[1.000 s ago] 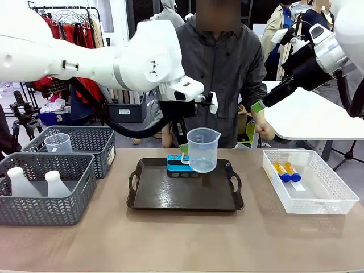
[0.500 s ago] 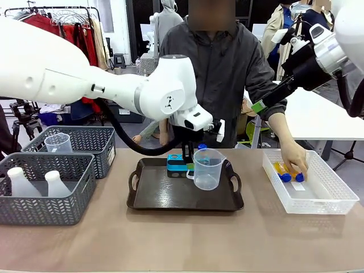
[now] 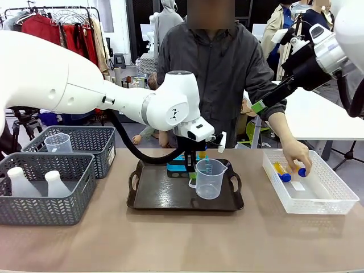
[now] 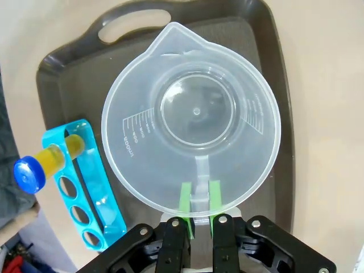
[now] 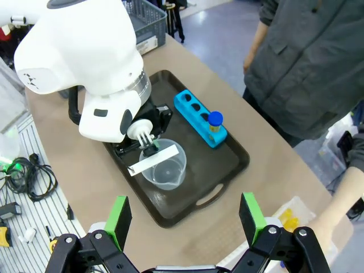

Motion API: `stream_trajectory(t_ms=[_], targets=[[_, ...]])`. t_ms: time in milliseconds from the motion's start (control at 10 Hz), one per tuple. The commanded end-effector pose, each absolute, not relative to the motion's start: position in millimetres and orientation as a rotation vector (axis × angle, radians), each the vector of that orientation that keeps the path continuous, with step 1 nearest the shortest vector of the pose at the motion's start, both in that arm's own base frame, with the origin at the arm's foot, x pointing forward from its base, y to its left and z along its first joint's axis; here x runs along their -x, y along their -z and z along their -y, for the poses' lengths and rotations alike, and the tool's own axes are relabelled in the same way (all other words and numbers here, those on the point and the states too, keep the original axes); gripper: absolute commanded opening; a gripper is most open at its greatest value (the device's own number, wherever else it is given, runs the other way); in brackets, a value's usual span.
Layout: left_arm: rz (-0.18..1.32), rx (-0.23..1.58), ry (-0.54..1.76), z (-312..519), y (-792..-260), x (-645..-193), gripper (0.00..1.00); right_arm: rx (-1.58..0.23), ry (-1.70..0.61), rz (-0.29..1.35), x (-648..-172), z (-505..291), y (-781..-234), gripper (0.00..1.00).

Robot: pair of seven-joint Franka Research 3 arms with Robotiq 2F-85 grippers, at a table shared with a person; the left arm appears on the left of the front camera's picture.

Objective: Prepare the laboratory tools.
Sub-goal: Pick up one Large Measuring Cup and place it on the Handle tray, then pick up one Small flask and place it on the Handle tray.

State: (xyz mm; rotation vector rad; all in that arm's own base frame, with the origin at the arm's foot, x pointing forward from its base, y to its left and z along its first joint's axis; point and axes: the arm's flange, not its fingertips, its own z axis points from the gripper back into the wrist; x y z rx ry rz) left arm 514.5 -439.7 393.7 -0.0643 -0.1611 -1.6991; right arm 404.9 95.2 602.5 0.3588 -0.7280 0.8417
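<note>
- You see the left gripper [image 4: 197, 196] pinching the handle of the clear beaker [image 4: 193, 114] on the dark tray [image 4: 79, 62], or perhaps just above it.
- One blue-capped tube [image 4: 42, 165] stands in the blue rack [image 4: 94, 199] just beside the beaker.
- Your right gripper [image 5: 185, 217] hangs high, its fingers spread wide.

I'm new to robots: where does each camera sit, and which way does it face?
Front view: fixed on the robot's side of the table, facing the person across it; left arm and right arm show.
Left wrist view: on the left wrist, looking down at beaker and tray; left fingers pinch the handle.
Right wrist view: on the raised right wrist, looking down at the tray; open right fingers show.
Both wrist views share beaker, tray, rack.
</note>
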Motion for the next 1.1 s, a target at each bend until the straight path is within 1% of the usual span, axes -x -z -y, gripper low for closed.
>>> stream_trajectory(t_ms=[0, 100, 200, 500, 600, 1000], targets=[[0.167, 0.067, 1.709, 435, -395, -517, 0.0, -0.388, -0.84, 0.739, -406, -95, -603, 1.0], [0.166, 0.071, 1.704, 435, -392, -519, 0.09, -0.388, -0.84, 0.739, -406, -95, -603, 1.0], [0.163, 0.074, 1.704, 433, -389, -520, 0.26, -0.388, -0.84, 0.739, -406, -95, -603, 1.0], [0.173, 0.075, 1.699, 432, -392, -521, 0.84, -0.388, -0.84, 0.739, -406, -95, -603, 1.0], [0.178, 0.074, 1.698, 431, -395, -522, 1.0, -0.388, -0.84, 0.739, -406, -95, -603, 1.0], [0.22, 0.074, 1.662, 416, -416, -517, 1.0, -0.388, -0.84, 0.739, -406, -95, -603, 1.0]])
